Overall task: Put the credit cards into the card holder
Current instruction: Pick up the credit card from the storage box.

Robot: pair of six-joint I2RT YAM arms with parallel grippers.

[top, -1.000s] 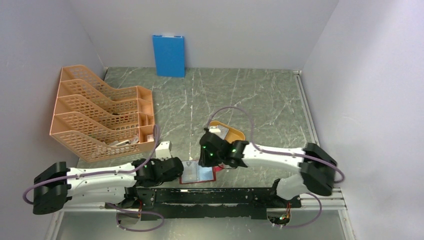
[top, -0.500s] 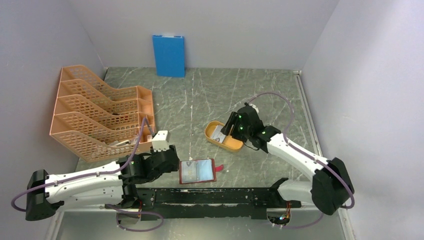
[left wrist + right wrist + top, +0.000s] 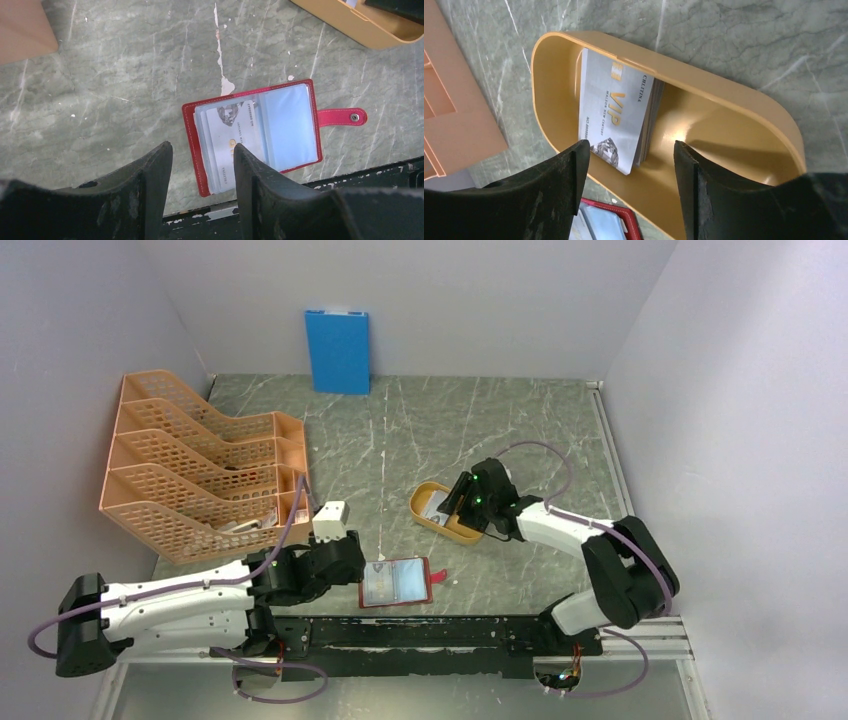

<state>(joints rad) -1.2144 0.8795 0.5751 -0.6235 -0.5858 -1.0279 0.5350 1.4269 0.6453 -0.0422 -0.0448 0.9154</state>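
The red card holder (image 3: 397, 583) lies open on the table near the front edge, also in the left wrist view (image 3: 255, 135), its snap tab (image 3: 342, 117) pointing right. A white credit card (image 3: 232, 137) sits in its left pocket. A stack of credit cards (image 3: 616, 112) leans inside the yellow-orange oval tray (image 3: 724, 107), which the top view (image 3: 428, 511) shows too. My left gripper (image 3: 202, 150) is open and empty, just left of the holder. My right gripper (image 3: 631, 150) is open and empty, above the tray's cards.
An orange mesh file rack (image 3: 200, 470) stands at the left. A blue upright board (image 3: 337, 350) leans on the back wall. A small white block (image 3: 328, 517) sits on my left wrist. A black rail (image 3: 440, 632) runs along the near edge.
My right gripper has left the card holder and swung back to the tray, then lowered over its cards. My left arm has shifted slightly, staying beside the holder.
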